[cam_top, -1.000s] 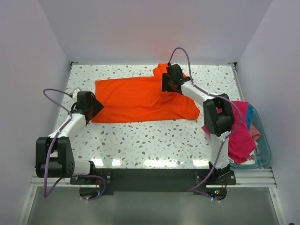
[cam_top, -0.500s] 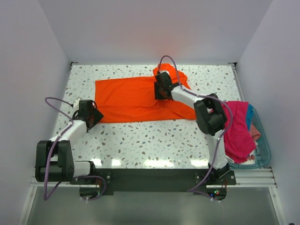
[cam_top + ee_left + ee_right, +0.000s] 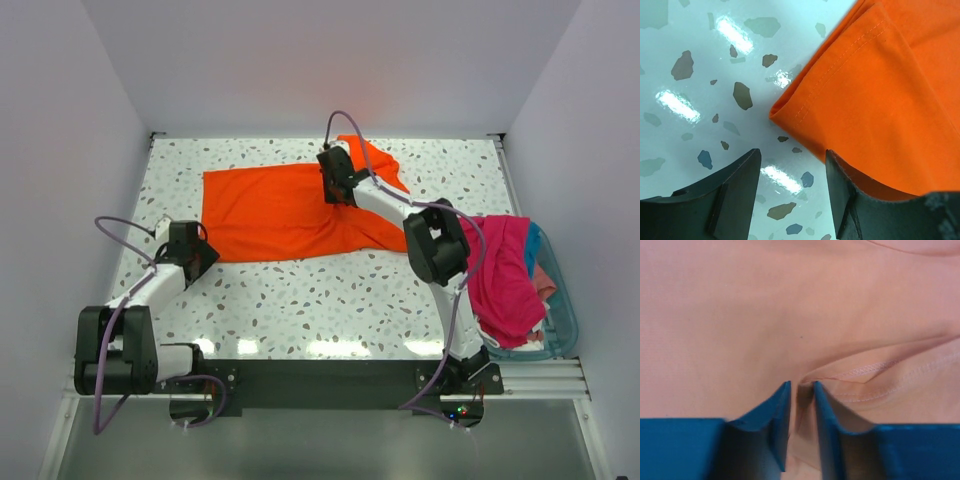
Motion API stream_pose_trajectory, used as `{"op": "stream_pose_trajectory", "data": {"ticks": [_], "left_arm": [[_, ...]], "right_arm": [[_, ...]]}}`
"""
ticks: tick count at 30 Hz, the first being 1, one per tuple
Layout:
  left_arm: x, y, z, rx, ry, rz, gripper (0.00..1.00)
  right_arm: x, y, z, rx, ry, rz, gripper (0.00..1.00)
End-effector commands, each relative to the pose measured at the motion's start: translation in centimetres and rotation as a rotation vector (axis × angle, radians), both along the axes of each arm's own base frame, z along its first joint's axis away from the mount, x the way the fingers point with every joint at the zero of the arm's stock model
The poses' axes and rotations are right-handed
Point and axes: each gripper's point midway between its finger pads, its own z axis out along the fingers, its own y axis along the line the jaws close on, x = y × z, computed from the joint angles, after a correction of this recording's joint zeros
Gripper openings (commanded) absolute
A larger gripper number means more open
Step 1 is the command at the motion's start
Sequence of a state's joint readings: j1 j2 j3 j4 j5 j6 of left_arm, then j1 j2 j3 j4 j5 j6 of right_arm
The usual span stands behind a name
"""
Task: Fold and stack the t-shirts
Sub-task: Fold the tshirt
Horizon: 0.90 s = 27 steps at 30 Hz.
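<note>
A bright orange cloth t-shirt (image 3: pixel 270 210) lies spread on the white, glossy worktop flecked with grey and brown chips (image 3: pixel 330 290), mostly flat towards the left and bunched into soft folds at its far right end.

The left hand (image 3: pixel 195 250) sits low at the shirt's near-left corner. In its wrist view (image 3: pixel 792 160) the two dark, wedge-shaped fingers (image 3: pixel 735 200) stand wide apart above the shiny surface. The shirt's doubled corner — a smooth weave with a neat double row of hem stitching (image 3: pixel 840 60) — lies just ahead of the gap, and the cloth's edge runs beside the right-hand finger.

The right hand (image 3: pixel 335 185) reaches out over the shirt's far middle. Its wrist view (image 3: pixel 800 390) shows two blue-tinted, tapering fingers (image 3: pixel 777 410) drawn close together, pinching a raised ridge of the fabric — the cloth there looks washed to pale salmon, with a stitched seam curving off to the right.

At the worktop's right edge a magenta-pink t-shirt (image 3: pixel 505 280) hangs crumpled over the rim of a teal plastic bin (image 3: pixel 563 325), with a bit of paler pink cloth (image 3: pixel 545 280) beside it.
</note>
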<state>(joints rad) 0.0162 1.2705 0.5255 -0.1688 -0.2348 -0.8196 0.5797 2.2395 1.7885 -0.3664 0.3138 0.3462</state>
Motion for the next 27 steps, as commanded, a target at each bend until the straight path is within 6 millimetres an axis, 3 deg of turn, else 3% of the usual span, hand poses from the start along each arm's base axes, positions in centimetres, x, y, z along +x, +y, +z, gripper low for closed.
{"op": "stream_pose_trajectory", "data": {"ticks": [1,3,5,6,9,10,15,16,17,20,25,27], "left_arm": [[0.9,0.6,1.6,0.023,-0.081,0.037,0.59],[0.8,0.7,1.6,0.027,-0.085,0.045,0.63],[0.7,0.9,1.7,0.031,-0.089,0.054,0.66],[0.7,0.9,1.8,0.032,-0.094,0.060,0.67],[0.7,1.1,1.8,0.036,-0.094,0.068,0.67],[0.7,1.1,1.8,0.039,-0.094,0.074,0.67],[1.3,1.6,1.6,0.050,-0.104,0.092,0.65],[1.4,1.6,1.4,0.052,-0.101,0.094,0.64],[1.8,1.6,1.6,0.052,-0.115,0.097,0.64],[2.4,1.5,1.2,0.041,-0.110,0.096,0.62],[2.7,1.4,-0.2,0.025,-0.079,0.112,0.57],[2.8,1.4,-0.6,0.028,-0.065,0.113,0.55]], "right_arm": [[0.6,0.4,0.1,-0.042,-0.021,0.008,0.32],[0.5,0.1,0.6,-0.045,-0.025,0.009,0.50],[0.2,-0.2,1.3,-0.052,-0.026,0.009,0.60],[-0.1,-0.4,2.6,-0.047,-0.038,0.008,0.66],[-1.3,-2.4,3.7,-0.083,-0.038,-0.031,0.71],[-1.6,-3.0,5.7,-0.061,-0.062,-0.052,0.72],[-5.7,-9.1,6.6,-0.065,0.010,-0.180,0.72],[-6.5,-10.1,8.3,-0.030,-0.008,-0.200,0.72],[-8.0,-12.2,6.3,-0.044,0.043,-0.229,0.72],[-11.3,-15.3,5.7,-0.008,0.074,-0.288,0.72],[-15.0,-18.1,2.7,-0.002,0.139,-0.349,0.72],[-15.2,-18.7,1.8,0.018,0.163,-0.370,0.71]]}}
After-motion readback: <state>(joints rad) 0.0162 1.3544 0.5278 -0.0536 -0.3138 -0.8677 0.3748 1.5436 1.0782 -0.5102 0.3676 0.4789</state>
